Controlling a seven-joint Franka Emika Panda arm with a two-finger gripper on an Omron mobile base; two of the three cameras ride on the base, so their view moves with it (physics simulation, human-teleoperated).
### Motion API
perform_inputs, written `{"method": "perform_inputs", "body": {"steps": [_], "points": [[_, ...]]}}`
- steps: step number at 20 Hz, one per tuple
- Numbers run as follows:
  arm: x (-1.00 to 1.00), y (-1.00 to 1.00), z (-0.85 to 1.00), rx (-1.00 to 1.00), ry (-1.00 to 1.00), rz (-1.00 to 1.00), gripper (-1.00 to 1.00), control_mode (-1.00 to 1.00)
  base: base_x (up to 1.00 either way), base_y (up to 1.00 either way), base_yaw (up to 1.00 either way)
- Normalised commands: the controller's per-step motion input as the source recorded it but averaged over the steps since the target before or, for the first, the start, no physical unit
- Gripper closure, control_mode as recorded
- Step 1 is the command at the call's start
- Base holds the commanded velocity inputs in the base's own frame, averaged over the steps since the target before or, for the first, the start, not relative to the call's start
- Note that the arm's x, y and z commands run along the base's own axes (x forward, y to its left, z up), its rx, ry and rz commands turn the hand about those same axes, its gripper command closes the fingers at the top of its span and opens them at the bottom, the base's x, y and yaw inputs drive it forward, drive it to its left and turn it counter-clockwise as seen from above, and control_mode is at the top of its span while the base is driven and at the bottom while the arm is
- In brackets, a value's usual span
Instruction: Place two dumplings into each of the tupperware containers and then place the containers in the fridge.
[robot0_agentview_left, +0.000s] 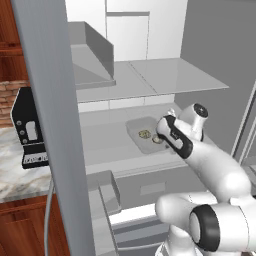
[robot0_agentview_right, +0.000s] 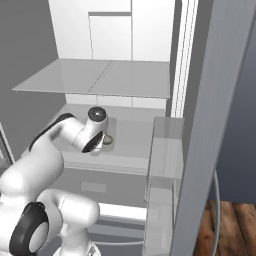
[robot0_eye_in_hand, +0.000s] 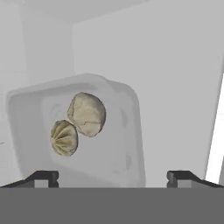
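1. Far left in the left base view: marble table (robot0_agentview_left: 10, 170) with a black appliance (robot0_agentview_left: 29, 132), off to the side of the job.
2. Centre: tupperware container (robot0_agentview_left: 142, 134) sitting flat on the fridge shelf (robot0_agentview_left: 105, 145), two dumplings (robot0_eye_in_hand: 86, 113) inside, touching each other near the tub's middle.
3. Right: end effector (robot0_eye_in_hand: 112, 177) just short of the tub, fingertips (robot0_eye_in_hand: 43, 177) spread wide, holding nothing.
4. Looks like the release-and-retreat part of placing it. Best bet: back straight out, level, no nudging the rim (robot0_eye_in_hand: 131, 100).
5. Can't tell where the second tub is from here.
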Motion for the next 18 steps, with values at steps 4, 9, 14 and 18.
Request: {"method": "perform_inputs", "body": {"steps": [4,9,14,18], "points": [[-0.59,0.00,0.09,-0.08,0.04,0.01,-1.00,-1.00,0.00,0.00,0.00],[-0.74,0.00,0.14,-0.08,0.01,0.10,-1.00,-1.00,0.00,0.00,0.00],[-0.77,0.01,0.54,-0.11,0.07,0.11,-1.00,-1.00,0.00,0.00,0.00],[-0.68,0.01,0.57,-0.15,0.13,0.21,-1.00,-1.00,0.00,0.00,0.00]]}}
